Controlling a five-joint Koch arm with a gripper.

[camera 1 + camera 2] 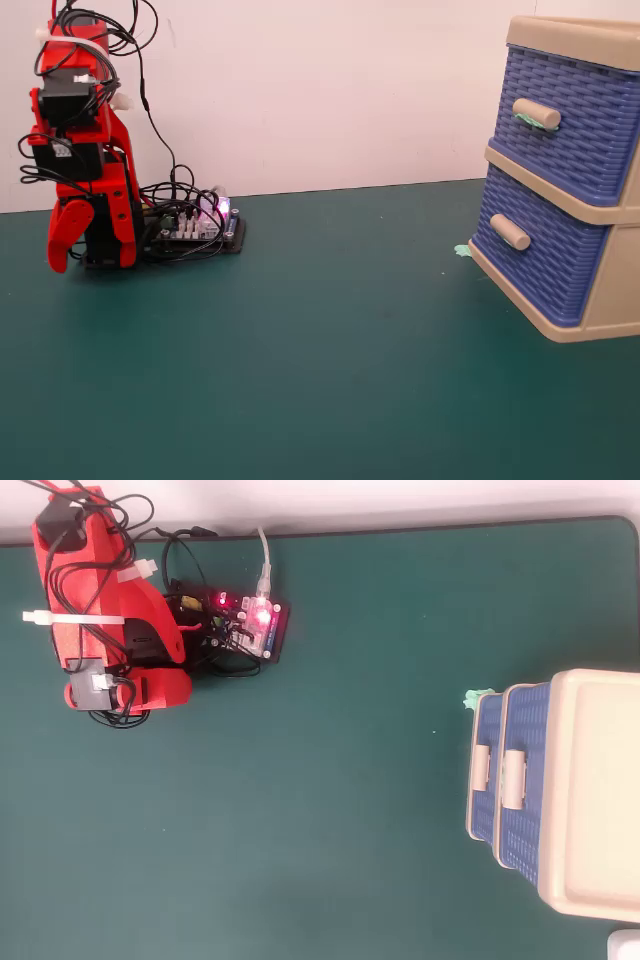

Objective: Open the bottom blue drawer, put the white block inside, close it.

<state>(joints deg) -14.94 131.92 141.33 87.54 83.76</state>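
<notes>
A: Where's the arm?
B: Red Koch arm (85,150) is folded up at the 9 o'clock edge of the fixed view, and at 10 o'clock in the overhead view. Pincer (62,235) hangs tip down, just above the green worktop (320,380). It is part open. Nothing visible in it.
A: Electronics?
B: Controller board (255,625) sits on the worktop just beside the arm base, at its 3 o'clock in both views. LEDs lit, black cables (150,60) loop from it up the arm.
A: Cabinet?
B: Beige-framed two-drawer cabinet (600,800) is at 3 o'clock in both views, well apart from the arm. Bottom blue drawer (535,255) looks pushed in; its plain beige handle (510,232) faces the arm side. In the overhead view its front sits slightly proud of the top drawer's. Top blue drawer (575,120) is also in, with a green smear (528,122) on its handle.
A: White block?
B: Can't see it in the fixed view; a white object shows in part at the bottom right corner of the overhead view. There's a small green blob (462,251) on the worktop, just beside the cabinet's bottom corner.
</notes>
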